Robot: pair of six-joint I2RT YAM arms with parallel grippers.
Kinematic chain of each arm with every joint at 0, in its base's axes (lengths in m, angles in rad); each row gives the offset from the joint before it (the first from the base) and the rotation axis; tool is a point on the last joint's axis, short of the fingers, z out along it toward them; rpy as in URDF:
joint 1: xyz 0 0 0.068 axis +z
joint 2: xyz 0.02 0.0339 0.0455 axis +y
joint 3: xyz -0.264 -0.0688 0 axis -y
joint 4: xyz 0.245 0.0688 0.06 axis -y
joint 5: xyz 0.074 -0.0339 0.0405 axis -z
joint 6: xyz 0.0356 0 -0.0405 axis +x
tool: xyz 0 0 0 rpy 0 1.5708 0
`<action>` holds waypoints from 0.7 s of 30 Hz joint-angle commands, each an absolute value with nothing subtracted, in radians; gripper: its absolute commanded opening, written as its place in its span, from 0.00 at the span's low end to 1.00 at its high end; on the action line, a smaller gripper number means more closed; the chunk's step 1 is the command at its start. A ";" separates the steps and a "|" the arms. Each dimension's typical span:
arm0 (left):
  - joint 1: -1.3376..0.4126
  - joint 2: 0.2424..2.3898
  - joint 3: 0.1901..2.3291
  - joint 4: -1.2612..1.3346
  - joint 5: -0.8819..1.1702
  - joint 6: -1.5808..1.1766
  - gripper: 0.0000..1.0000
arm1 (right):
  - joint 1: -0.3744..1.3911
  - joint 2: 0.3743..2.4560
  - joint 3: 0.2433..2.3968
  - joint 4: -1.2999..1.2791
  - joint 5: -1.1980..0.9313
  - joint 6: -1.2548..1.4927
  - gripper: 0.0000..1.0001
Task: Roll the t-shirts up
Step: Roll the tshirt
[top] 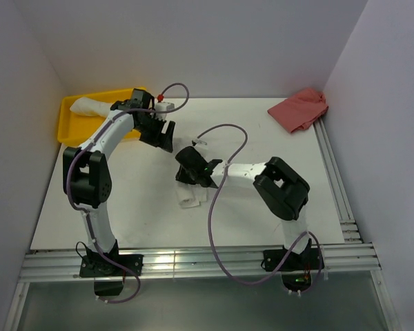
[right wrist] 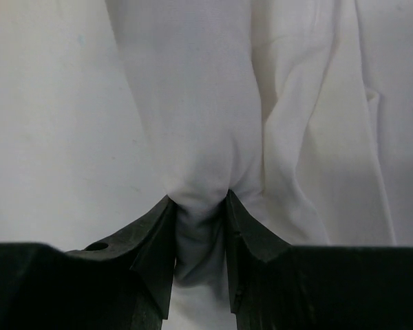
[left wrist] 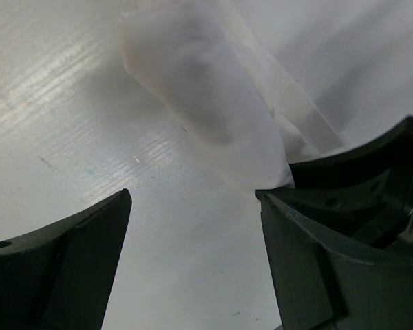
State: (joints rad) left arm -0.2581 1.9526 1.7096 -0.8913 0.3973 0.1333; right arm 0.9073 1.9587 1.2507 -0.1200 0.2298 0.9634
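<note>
A fold of the white t-shirt, lying on the worktop, is clamped between the right fingers. Farther back, the left fingers are held spread, nothing grasped. Beyond, a second t-shirt is contained in the yellow tray.

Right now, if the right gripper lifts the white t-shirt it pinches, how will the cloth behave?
Probably floppy: the white t-shirt bunches into a narrow pleat inside the right gripper. Likely to drape and unfold when lifted, since loose folds lie beside the pinch.
</note>
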 commanded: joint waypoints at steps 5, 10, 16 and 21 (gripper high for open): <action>-0.261 1.911 1.608 -0.844 0.462 0.164 0.82 | 0.836 1.993 1.052 0.271 -0.107 1.130 0.25; -0.261 1.959 1.569 -0.798 0.450 0.144 0.81 | 0.821 2.026 0.990 0.389 -0.170 1.221 0.25; -0.262 2.023 1.549 -0.733 0.407 0.107 0.79 | 0.815 2.059 0.881 0.649 -0.232 1.348 0.27; -0.276 2.054 1.555 -0.716 0.355 0.094 0.77 | 0.815 2.034 0.874 0.574 -0.187 1.324 0.44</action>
State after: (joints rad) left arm -0.2607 2.0430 1.5539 -0.7631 0.4103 0.1093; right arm 0.8059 2.0151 0.9054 0.6697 -0.1692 1.3239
